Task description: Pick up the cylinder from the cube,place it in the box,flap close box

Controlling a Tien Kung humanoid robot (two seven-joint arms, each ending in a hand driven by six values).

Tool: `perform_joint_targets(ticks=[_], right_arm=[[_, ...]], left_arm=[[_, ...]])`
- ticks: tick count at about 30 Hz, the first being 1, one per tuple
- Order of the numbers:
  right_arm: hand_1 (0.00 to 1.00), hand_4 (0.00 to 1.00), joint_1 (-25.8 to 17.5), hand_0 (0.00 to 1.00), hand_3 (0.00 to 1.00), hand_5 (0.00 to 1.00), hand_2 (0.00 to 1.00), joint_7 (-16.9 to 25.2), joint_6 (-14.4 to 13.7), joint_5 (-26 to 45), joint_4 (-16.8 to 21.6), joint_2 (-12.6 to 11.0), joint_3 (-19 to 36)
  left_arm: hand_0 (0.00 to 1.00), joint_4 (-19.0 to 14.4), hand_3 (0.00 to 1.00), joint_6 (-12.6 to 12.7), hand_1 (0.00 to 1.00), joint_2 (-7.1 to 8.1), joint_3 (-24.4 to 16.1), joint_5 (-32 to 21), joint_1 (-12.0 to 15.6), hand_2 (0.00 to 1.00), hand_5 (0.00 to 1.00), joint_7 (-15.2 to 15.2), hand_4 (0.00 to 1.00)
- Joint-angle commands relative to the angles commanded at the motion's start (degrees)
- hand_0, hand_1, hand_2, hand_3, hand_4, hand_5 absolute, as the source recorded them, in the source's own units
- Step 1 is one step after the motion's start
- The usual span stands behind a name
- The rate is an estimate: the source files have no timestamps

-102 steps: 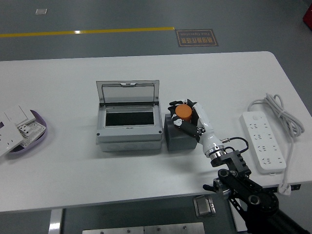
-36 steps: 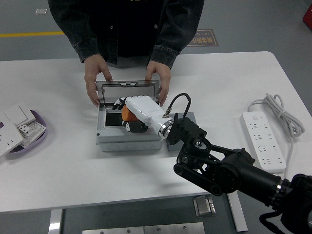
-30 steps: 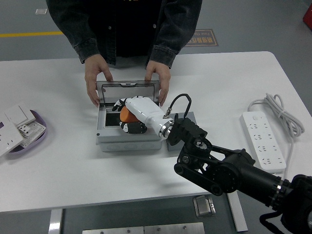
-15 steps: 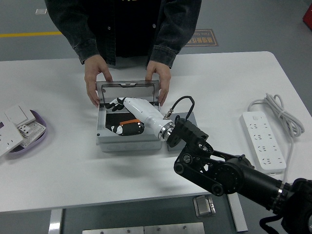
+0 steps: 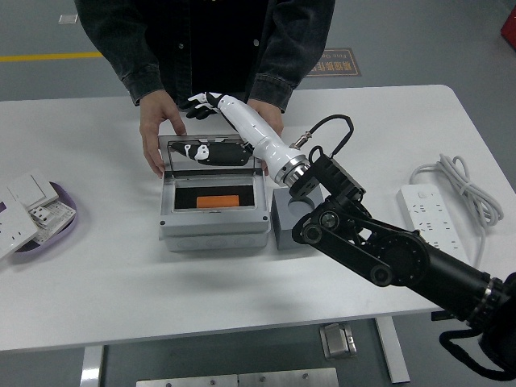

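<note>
A person in a dark jacket (image 5: 201, 40) stands at the far side of a white table (image 5: 242, 274). A white power strip (image 5: 439, 234) with its coiled cord (image 5: 459, 181) lies at the right; wall switches (image 5: 20, 205) sit on a purple dish (image 5: 60, 222) at the left edge.

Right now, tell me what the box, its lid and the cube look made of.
The box looks like matte grey moulded plastic, with screw heads at the corners. Its lid seems a clear glossy plastic pane in a grey frame; the right hand hides part of it. The cube looks dull grey, plastic or foam; unclear.
</note>
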Motion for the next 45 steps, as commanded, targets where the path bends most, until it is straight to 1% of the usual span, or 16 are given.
perform_joint_targets(ticks=[5, 6, 8, 10, 12, 16, 22, 23, 24, 28, 29, 30, 35, 36, 40, 45], right_arm=[[0.638, 0.825, 2.4, 0.722, 0.703, 0.400, 0.660, 1.0, 0.6, 1.6, -5.7, 0.2, -0.2], [0.637, 0.803, 2.8, 0.723, 0.697, 0.390, 0.658, 1.3, 0.7, 2.2, -7.2, 0.1, -0.5], [0.637, 0.803, 3.2, 0.723, 0.697, 0.390, 0.658, 1.6, 0.8, 2.9, -9.3, 0.0, -1.0], [0.637, 0.803, 3.3, 0.723, 0.697, 0.390, 0.658, 1.7, 0.9, 3.3, -10.4, -0.2, -1.8], [0.636, 0.791, 3.1, 0.718, 0.694, 0.378, 0.660, 1.6, 1.0, 3.5, -10.4, -0.6, -2.9], [0.636, 0.791, 2.6, 0.718, 0.694, 0.378, 0.660, 0.9, 1.1, 2.5, -8.0, -1.6, -4.7], [0.636, 0.788, 1.5, 0.702, 0.696, 0.373, 0.664, -0.3, 1.2, 0.5, -2.3, -3.9, -6.6], [0.636, 0.788, 1.2, 0.702, 0.696, 0.373, 0.664, -0.5, 1.2, 0.3, -1.4, -4.3, -6.9], [0.632, 0.785, 0.8, 0.678, 0.693, 0.370, 0.660, -0.6, 1.2, 0.1, -0.5, -4.8, -7.2], [0.632, 0.785, -1.0, 0.678, 0.693, 0.370, 0.660, -1.2, 1.0, -0.8, 3.4, -6.6, -8.1], [0.632, 0.785, -1.6, 0.678, 0.693, 0.370, 0.660, -1.3, 0.9, -1.1, 4.4, -7.1, -8.3], [0.630, 0.785, -2.0, 0.626, 0.694, 0.373, 0.659, -1.4, 0.8, -1.2, 5.2, -7.5, -8.4], [0.630, 0.785, -5.1, 0.626, 0.694, 0.373, 0.659, -1.7, -0.8, -1.4, 9.5, -9.2, -9.0], [0.623, 0.778, -5.8, 0.587, 0.693, 0.378, 0.659, -1.4, -1.2, -0.8, 9.9, -9.4, -9.3], [0.623, 0.778, -8.0, 0.587, 0.693, 0.378, 0.659, 0.4, -1.9, 2.8, 9.8, -9.1, -10.0], [0.622, 0.762, -9.4, 0.573, 0.691, 0.376, 0.658, 1.4, -2.6, 3.5, 9.9, -9.0, -7.4]], left_arm=[[0.600, 0.0, 0.600, -0.1, 0.588, 0.14, -0.2, 0.4, -0.2, 0.563, 0.280, 0.1, 0.669], [0.600, 0.0, 0.600, -0.1, 0.588, 0.16, -0.3, 0.5, -0.2, 0.563, 0.281, 0.1, 0.669], [0.600, 0.0, 0.600, -0.1, 0.588, 0.19, -0.4, 0.6, -0.2, 0.563, 0.281, 0.1, 0.669], [0.600, 0.0, 0.600, -0.1, 0.588, 0.17, -0.5, 0.7, -0.2, 0.563, 0.281, 0.1, 0.669], [0.600, 0.0, 0.600, -0.1, 0.588, 0.10, -0.4, 0.6, -0.2, 0.563, 0.279, 0.1, 0.667], [0.600, 0.0, 0.600, -0.1, 0.588, -0.02, -0.3, 0.4, -0.2, 0.563, 0.279, 0.1, 0.667], [0.600, 0.0, 0.600, 0.0, 0.587, -0.10, -0.1, 0.0, -0.1, 0.563, 0.278, 0.0, 0.666], [0.600, 0.0, 0.600, 0.0, 0.587, -0.11, -0.1, 0.0, -0.1, 0.563, 0.278, -0.1, 0.666], [0.600, 0.0, 0.599, 0.0, 0.587, -0.11, 0.0, -0.1, -0.1, 0.562, 0.277, -0.1, 0.665], [0.600, 0.0, 0.599, 0.0, 0.587, -0.17, 0.3, -0.5, -0.1, 0.562, 0.277, -0.2, 0.665], [0.600, 0.0, 0.599, 0.1, 0.587, -0.19, 0.4, -0.6, 0.0, 0.562, 0.277, -0.2, 0.665], [0.601, 0.0, 0.599, 0.1, 0.587, -0.19, 0.4, -0.7, 0.0, 0.562, 0.277, -0.2, 0.664], [0.601, 0.0, 0.599, 0.1, 0.587, -0.19, 1.6, -2.0, 0.2, 0.562, 0.277, -0.7, 0.664], [0.600, 0.0, 0.599, 0.1, 0.588, -0.17, 1.9, -2.3, 0.2, 0.562, 0.277, -0.8, 0.664], [0.600, 0.0, 0.599, 0.2, 0.588, -0.19, 2.3, -2.8, 0.2, 0.562, 0.277, -1.0, 0.664], [0.601, 0.0, 0.598, 0.2, 0.588, -0.27, 2.5, -3.0, 0.3, 0.562, 0.277, -1.0, 0.663]])
